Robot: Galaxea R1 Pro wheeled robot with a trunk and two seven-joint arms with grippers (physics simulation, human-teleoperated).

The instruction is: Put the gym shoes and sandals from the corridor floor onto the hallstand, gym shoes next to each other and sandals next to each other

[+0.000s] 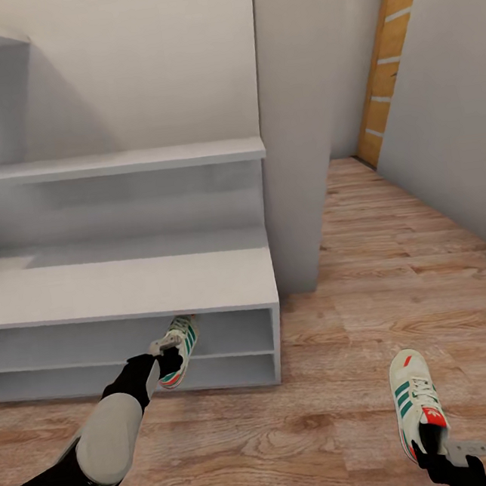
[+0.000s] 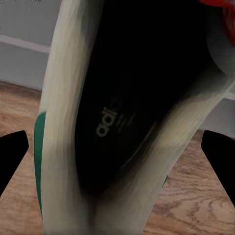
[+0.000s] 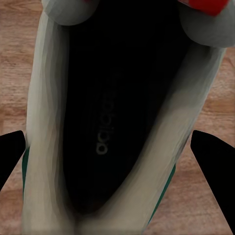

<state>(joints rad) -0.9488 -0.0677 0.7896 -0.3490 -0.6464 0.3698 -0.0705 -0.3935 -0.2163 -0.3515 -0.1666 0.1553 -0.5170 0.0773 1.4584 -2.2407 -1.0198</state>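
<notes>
1. The left gripper (image 1: 168, 356) is clamped on the heel of one gym shoe (image 1: 179, 348), at about 7 o'clock in the head view.
2. In the left wrist view its dark fingertips (image 2: 12, 157) sit at either side of that sneaker's (image 2: 63, 147) cream collar, and the black insole faces the camera.
3. This shoe is lifted and tilted, with its toe pushed into the upper open shelf of the hallstand (image 1: 127, 288), just under the bench top.
4. The right gripper (image 1: 441, 462) grips the heel of the second gym shoe (image 1: 417, 400) at about 5 o'clock in the head view.
5. In the right wrist view its fingertips (image 3: 213, 156) flank that shoe's (image 3: 44, 122) collar, red-orange tabs at the far end.
6. I cannot tell whether this second sneaker rests on the corridor floor (image 1: 398, 269) or hangs just above it; its toe points toward 12 o'clock.
7. The two sneakers are well apart, the rack's right end post between them.
8. An orange-brown door (image 1: 391, 57) stands at the corridor's far end, toward 1 o'clock.
</notes>
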